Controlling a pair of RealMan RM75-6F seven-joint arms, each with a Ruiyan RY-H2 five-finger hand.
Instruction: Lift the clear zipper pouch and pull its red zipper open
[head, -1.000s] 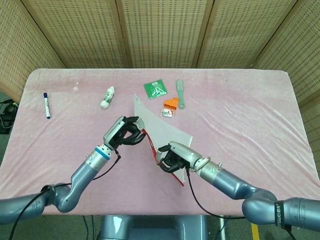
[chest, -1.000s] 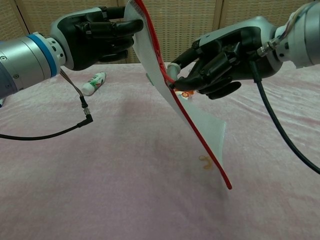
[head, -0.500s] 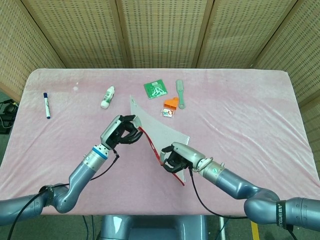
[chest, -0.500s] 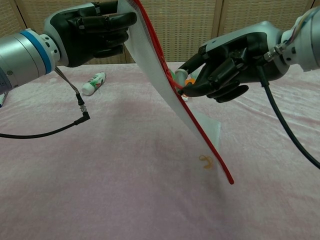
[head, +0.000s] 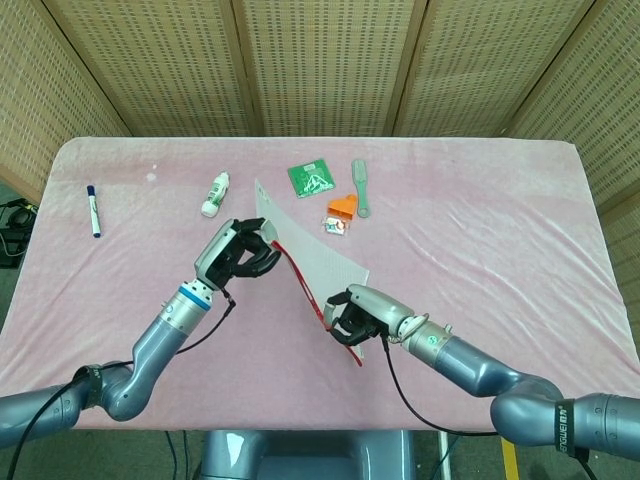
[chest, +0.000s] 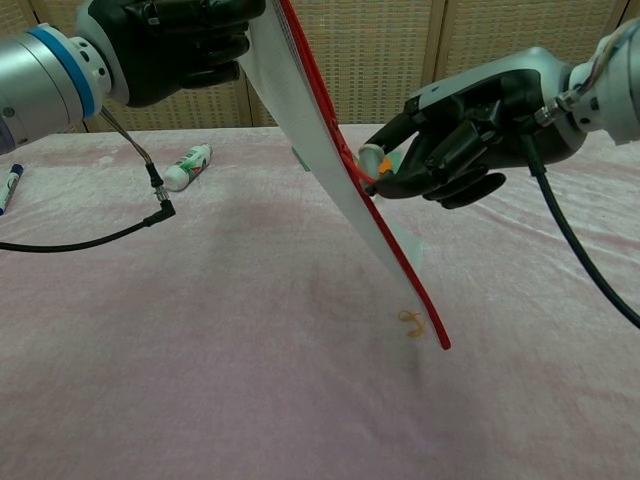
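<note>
1. Chest view: compared with a second ago, the clear zipper pouch (chest: 330, 150) has been carried higher and a little to the left, and its lower tip now hangs clear above the worktop (chest: 200, 340). The right robot hand (chest: 455, 135) is seen further down the red zipper (chest: 375, 225) than before.
2. In the head view the pouch (head: 310, 262) is held aloft between the two hands, near the front middle of the pink worktop (head: 500, 230), tilted with the red zipper (head: 303, 285) along its near edge.
3. Open cloth lies to the left and front of the pouch; a small orange band (chest: 411, 323) lies on the cloth just beneath the lower tip. Behind it, well apart, are a white bottle (head: 215, 193), a green card (head: 311, 178), an orange item (head: 343, 207) and a grey comb (head: 361, 187); a marker (head: 93, 209) lies near the left edge.
4. The left robot hand (head: 240, 250) is pinching the pouch's upper corner between thumb and fingertips.
5. The right robot hand (head: 352, 317) is closed around the zipper line with the fingertips pinching at it; the pull itself cannot be made out.
</note>
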